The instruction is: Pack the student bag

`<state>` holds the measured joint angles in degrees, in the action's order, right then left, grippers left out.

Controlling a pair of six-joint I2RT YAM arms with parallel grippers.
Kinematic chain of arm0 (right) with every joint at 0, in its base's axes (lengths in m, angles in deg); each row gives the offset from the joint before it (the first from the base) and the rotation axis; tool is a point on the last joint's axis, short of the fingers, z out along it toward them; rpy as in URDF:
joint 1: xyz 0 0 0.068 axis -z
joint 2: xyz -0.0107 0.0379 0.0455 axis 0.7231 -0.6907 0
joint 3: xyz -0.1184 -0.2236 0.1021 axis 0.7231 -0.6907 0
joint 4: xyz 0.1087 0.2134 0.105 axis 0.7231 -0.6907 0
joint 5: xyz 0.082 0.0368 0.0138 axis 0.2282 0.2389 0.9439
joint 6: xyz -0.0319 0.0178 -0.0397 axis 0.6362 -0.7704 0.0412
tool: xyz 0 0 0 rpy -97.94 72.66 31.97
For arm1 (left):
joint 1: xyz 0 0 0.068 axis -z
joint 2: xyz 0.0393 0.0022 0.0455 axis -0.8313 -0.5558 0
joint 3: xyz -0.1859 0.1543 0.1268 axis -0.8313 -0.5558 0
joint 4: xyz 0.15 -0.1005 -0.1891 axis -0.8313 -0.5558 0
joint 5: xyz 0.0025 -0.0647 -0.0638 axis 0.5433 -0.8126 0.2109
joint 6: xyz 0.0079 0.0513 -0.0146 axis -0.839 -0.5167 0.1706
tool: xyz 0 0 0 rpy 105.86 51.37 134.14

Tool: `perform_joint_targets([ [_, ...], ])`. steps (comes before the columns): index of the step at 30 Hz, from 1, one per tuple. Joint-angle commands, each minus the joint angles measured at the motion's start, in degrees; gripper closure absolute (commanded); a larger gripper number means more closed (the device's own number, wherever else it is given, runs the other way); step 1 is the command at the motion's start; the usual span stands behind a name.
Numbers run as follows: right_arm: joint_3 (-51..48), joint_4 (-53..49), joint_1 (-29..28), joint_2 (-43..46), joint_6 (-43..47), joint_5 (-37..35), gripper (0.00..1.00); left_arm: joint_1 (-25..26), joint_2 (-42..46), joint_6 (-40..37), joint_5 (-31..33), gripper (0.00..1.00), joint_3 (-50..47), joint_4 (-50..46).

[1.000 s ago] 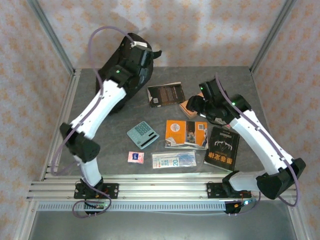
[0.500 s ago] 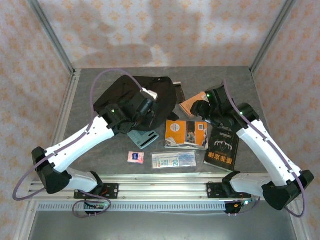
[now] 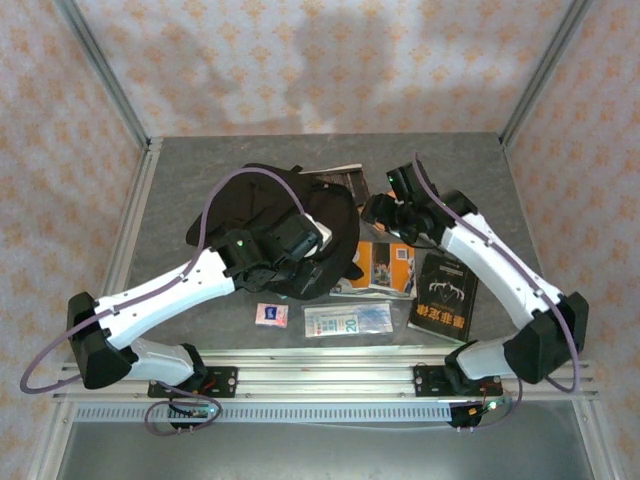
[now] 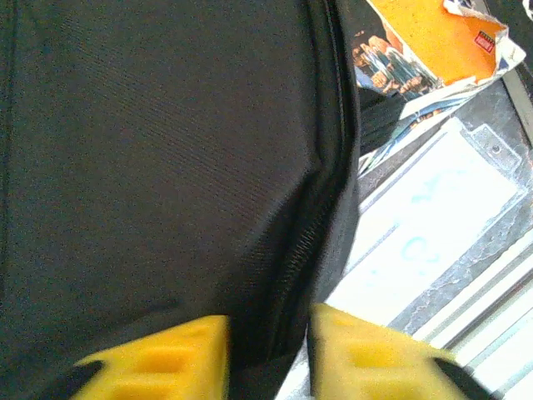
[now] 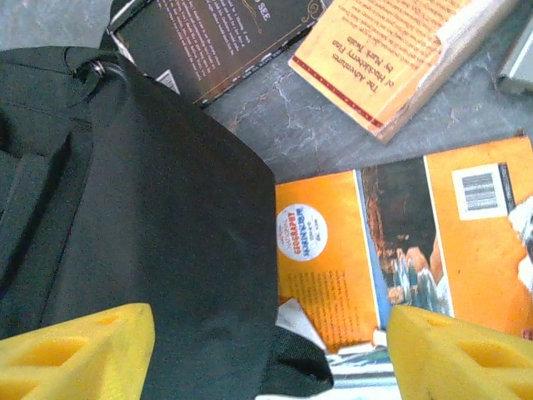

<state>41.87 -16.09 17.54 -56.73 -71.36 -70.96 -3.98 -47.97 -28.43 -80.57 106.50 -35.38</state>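
Note:
The student bag (image 3: 265,205) is a big black fabric backpack lying flat in the middle of the table. My left gripper (image 3: 300,248) rests on its near right edge. In the left wrist view the yellow fingers (image 4: 166,362) stand a little apart with a zipped fold of the bag (image 4: 166,167) between them, a sliver of light beside the right one. My right gripper (image 3: 378,207) hovers at the bag's right side, wide open. Its fingers (image 5: 83,346) straddle the bag's edge (image 5: 125,208) and an orange magazine (image 5: 333,250).
An orange magazine (image 3: 385,262), a black book (image 3: 445,295), a clear flat pouch (image 3: 348,320) and a small pink packet (image 3: 271,315) lie near the front. A dark book (image 3: 340,178) pokes out behind the bag. A pale orange book (image 5: 391,50) lies beside it.
The left arm has swung the bag from the back left corner down to the middle, covering the calculator, and its jaws have parted. The right gripper stayed about where it was and opened wider.

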Motion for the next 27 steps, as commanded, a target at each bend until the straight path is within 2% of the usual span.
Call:
perform_joint_targets([
  [1,6.32,1.33,0.21,-3.09,6.51,-3.73,0.28,-1.17,2.42,2.66,3.83,0.45,5.08,-3.24],
  [3,10.77,0.70,0.21,-6.77,9.89,-3.62,0.29,-3.98,3.23,5.11,2.76,0.39,7.19,-3.07],
  [6,15.43,2.38,0.17,-11.20,14.53,-1.62,0.30,-10.34,4.84,10.25,0.65,0.34,8.34,-1.16],
  [10,22.01,2.93,0.13,-18.60,20.36,2.54,0.34,-19.34,4.02,18.23,1.44,0.36,8.78,-2.83],
  [14,31.24,-0.96,-0.01,-26.87,20.93,3.73,0.43,-26.64,1.73,25.16,-5.11,0.41,6.39,-2.30],
  [18,39.04,-6.07,-1.28,-33.63,22.64,1.72,0.46,-27.29,-1.58,24.49,-3.90,0.42,6.60,-2.08],
  [22,44.99,-8.53,-4.95,-38.90,28.89,-1.65,0.46,-27.46,-5.28,24.95,-3.32,0.42,7.65,-2.56],
  [27,48.67,-8.11,-8.05,-43.29,31.51,-7.07,0.50,-27.65,-8.06,26.04,-4.43,0.43,6.87,-2.37],
])
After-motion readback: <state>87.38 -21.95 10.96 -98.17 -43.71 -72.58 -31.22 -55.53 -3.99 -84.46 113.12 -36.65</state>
